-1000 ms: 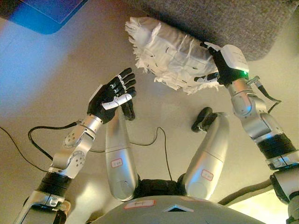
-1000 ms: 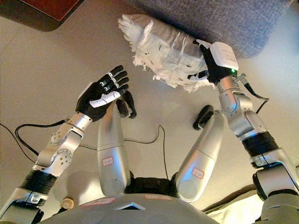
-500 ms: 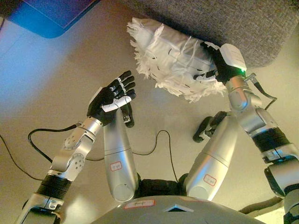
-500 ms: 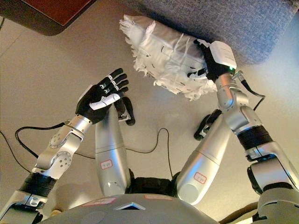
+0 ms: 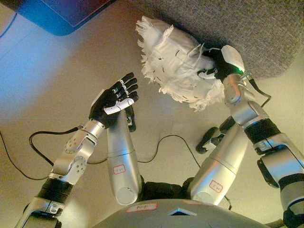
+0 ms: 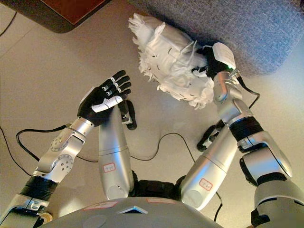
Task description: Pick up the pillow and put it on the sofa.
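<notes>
A white fringed pillow (image 5: 175,64) rests on the floor in front of the grey sofa (image 5: 247,28), tilted with its fringe pointing down and left. My right hand (image 5: 219,64) is closing on the pillow's right edge, with its fingers curled into the fabric. The same pillow (image 6: 168,59) and right hand (image 6: 211,61) show in the right eye view. My left hand (image 5: 114,97) stays open, palm up, to the lower left of the pillow and apart from it.
The sofa's front edge runs across the top right of both views. A dark, low piece of furniture (image 6: 57,12) sits at the top left. Beige floor (image 5: 52,80) lies between them.
My right hand has moved down and begun to close on the pillow; the pillow still rests on the floor. The view has shifted a little. The left hand has barely moved.
</notes>
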Controlling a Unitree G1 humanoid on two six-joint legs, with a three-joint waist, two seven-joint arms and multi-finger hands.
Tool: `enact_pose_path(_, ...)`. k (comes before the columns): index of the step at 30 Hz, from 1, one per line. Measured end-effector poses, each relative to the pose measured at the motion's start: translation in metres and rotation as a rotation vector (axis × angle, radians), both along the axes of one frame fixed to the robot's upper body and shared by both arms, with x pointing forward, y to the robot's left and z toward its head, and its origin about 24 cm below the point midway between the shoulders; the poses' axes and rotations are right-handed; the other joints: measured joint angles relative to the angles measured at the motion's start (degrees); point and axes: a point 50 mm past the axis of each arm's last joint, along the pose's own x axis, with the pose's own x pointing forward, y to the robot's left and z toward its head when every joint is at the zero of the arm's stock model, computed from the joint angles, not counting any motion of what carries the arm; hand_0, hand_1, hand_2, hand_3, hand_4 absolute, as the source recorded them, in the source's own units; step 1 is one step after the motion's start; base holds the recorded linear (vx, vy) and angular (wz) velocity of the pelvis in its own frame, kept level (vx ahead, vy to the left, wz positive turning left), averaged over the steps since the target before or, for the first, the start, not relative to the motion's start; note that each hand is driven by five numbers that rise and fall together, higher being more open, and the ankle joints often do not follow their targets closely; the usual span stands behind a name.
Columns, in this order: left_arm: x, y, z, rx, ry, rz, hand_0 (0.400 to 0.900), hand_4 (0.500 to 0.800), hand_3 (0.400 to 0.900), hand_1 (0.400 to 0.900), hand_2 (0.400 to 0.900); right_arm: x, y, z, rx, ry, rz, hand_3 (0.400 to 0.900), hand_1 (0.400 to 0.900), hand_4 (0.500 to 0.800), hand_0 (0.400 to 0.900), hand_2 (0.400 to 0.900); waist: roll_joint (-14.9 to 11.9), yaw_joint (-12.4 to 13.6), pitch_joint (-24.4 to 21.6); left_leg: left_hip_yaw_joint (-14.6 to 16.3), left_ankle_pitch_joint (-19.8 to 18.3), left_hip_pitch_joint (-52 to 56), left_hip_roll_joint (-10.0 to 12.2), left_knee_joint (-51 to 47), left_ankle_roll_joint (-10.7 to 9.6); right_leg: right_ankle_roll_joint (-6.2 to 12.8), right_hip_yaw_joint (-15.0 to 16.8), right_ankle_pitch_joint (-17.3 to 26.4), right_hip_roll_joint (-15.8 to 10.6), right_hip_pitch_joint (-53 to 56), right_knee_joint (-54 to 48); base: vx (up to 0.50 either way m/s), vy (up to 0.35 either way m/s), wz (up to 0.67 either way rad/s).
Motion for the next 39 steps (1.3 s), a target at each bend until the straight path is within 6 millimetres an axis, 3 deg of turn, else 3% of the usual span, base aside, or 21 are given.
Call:
enact_pose_path(15,-0.001,-0.006,-0.004,-0.01,0.034,0.001,0.9,0.8,0.9,0.9,0.9,0.0,0.001,-0.01,0.01,0.061,-0.032,0.4,0.4,0.5,0.4,0.4,0.88,0.14,0.0,-0.38,-0.41,1.67,0.08,1.44,-0.54,0.27,0.35,-0.81,-0.69,2.3,1.28,0.01,0.015,-0.04)
enact_pose_path(20,-0.001,-0.009,-0.008,-0.027,0.063,0.058,0.9,0.8,0.9,0.9,0.9,-0.003,0.003,-0.012,0.025,0.031,-0.021,0.4,0.4,0.5,0.4,0.4,0.95,0.18,-0.04,0.86,0.99,3.15,0.48,-4.29,-0.22,-0.06,-2.98,0.65,-0.51,4.43,-4.44,-0.07,0.039,-0.15)
enact_pose_path(22,0.0,-0.01,-0.009,-0.034,0.07,0.081,0.9,0.8,0.9,0.9,0.9,-0.006,0.008,-0.01,0.009,0.001,0.009,0.4,0.4,0.5,0.4,0.4,0.97,0.36,-0.01,2.18,2.25,4.54,1.08,-8.45,0.37,-0.53,-5.03,2.67,0.21,5.64,-9.11,-0.06,0.066,-0.18)
enact_pose_path(27,0.005,-0.017,-0.011,-0.082,0.08,0.146,0.9,0.8,0.9,0.9,0.9,-0.015,0.009,-0.014,-0.006,-0.017,0.04,0.4,0.4,0.5,0.4,0.4,0.96,1.23,0.05,5.64,5.32,12.08,0.76,-20.99,0.56,0.31,-9.58,8.07,2.09,13.41,-23.51,-0.08,0.078,-0.19)
enact_pose_path(29,0.009,-0.018,-0.01,-0.085,0.08,0.159,0.9,0.8,0.9,0.9,0.9,-0.018,0.009,-0.015,-0.005,-0.021,0.052,0.4,0.4,0.5,0.4,0.4,0.83,1.4,0.05,7.74,8.75,18.51,0.32,-31.41,0.99,0.43,-13.27,12.64,3.34,20.75,-35.11,0.03,0.036,-0.11)
enact_pose_path(32,0.011,-0.017,-0.008,-0.089,0.074,0.169,0.9,0.8,0.9,0.9,0.9,-0.033,-0.005,-0.012,-0.02,-0.048,0.058,0.4,0.4,0.5,0.4,0.4,0.47,1.45,-0.04,10.96,15.14,33.49,-2.6,-49.8,1.77,1.17,-18.77,21.8,4.73,35.93,-56.12,0.07,0.01,-0.15)
enact_pose_path(34,0.008,-0.009,-0.005,-0.086,0.061,0.199,0.9,0.8,0.9,0.9,0.9,-0.041,-0.007,-0.002,-0.015,-0.101,0.091,0.4,0.4,0.5,0.4,0.4,-0.57,1.57,-0.22,11.86,17.64,42.2,-4.25,-59.05,1.57,1.23,-20.73,27.01,5.88,44.26,-67.51,0.06,-0.004,-0.24)
enact_pose_path(36,0.008,-0.004,-0.005,-0.086,0.065,0.221,0.9,0.8,0.9,0.9,0.9,-0.05,-0.01,0.016,-0.012,-0.182,0.116,0.4,0.4,0.5,0.4,0.4,-0.93,1.38,-0.39,12.34,19.76,46.98,-5.05,-65.34,1.53,1.13,-22.97,31.6,7.58,50.7,-77.22,0.04,-0.018,-0.17)
enact_pose_path(39,0.009,0.0,-0.005,-0.064,0.083,0.223,0.9,0.8,0.9,0.9,0.9,-0.061,-0.011,0.027,0.011,-0.244,0.145,0.4,0.4,0.5,0.4,0.4,-2.93,1.05,-0.92,13.32,21.25,50.61,-5.09,-70.12,1.24,0.79,-25.01,35.59,9.2,55.68,-85.51,0.09,-0.036,-0.15)
